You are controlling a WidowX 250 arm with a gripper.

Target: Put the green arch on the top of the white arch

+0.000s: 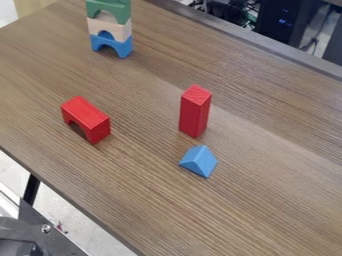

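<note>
A brown wood-grain table (137, 192) crosses the view at a slant, its long edges running from upper left to lower right, with dark equipment (284, 22) beyond the upper right edge. Wood surface lies between the stack near the top and the other blocks: a red wooden arch (87, 119) toward the left edge, an upright red rectangular block (194, 112) well apart from it, and a blue triangular prism (199, 161) near that block's foot. The green wooden arch (109, 10) sits on the whitish wooden arch (108, 27), itself on a blue wooden arch (111, 44). The gripper is partly open, but I cannot tell its position relative to the green arch.
</note>
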